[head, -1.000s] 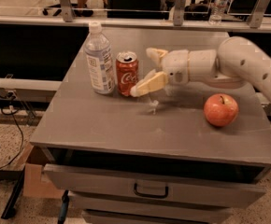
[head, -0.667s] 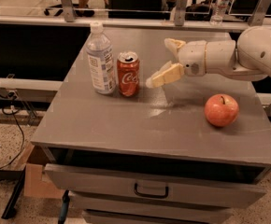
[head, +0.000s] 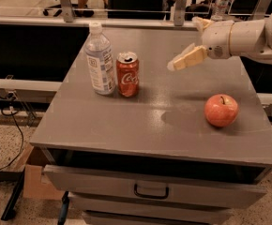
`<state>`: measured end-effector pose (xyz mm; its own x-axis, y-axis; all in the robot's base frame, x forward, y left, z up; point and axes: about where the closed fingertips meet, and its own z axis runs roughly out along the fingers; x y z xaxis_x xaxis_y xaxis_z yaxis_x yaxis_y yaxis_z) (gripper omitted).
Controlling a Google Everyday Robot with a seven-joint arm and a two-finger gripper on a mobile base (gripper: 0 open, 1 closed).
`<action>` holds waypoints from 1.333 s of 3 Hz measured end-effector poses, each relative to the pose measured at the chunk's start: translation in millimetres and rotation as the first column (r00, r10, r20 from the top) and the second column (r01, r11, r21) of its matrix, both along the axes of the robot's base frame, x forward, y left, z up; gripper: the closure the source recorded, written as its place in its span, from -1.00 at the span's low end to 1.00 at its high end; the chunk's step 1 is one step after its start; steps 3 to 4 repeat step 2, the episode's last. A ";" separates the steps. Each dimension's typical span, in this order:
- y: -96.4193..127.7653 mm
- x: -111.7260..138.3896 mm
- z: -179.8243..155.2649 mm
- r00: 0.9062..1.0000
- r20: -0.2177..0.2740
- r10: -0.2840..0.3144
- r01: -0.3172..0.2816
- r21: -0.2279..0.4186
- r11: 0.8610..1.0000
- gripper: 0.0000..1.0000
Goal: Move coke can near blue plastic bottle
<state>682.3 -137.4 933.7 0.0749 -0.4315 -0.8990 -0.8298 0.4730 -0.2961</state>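
Observation:
The coke can [head: 127, 74] stands upright on the grey table [head: 154, 121], left of centre. Right beside it on its left stands the blue plastic bottle [head: 100, 60], clear with a white cap and a blue-and-white label; the two almost touch. My gripper [head: 191, 41] hangs in the air above the table's far right part, well to the right of the can and higher than it. It is open and empty, with one pale finger [head: 188, 58] pointing down-left and the other up by the back edge.
A red-orange apple [head: 221, 110] lies on the table at the right, below my arm [head: 248, 34]. A drawer with a handle [head: 150, 191] is under the table top. A smaller clear bottle [head: 222, 1] stands beyond the back rail.
My gripper has drawn away from the coke can, moving right and upward. The can stays upright next to the bottle. The apple has not moved.

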 end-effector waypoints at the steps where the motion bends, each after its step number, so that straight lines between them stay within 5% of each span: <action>1: -20.0 10.1 11.5 0.998 0.040 -0.054 0.055 -0.032 0.998 -1.00; 4: -20.0 10.1 11.5 0.998 0.040 -0.054 0.055 -0.032 0.998 -1.00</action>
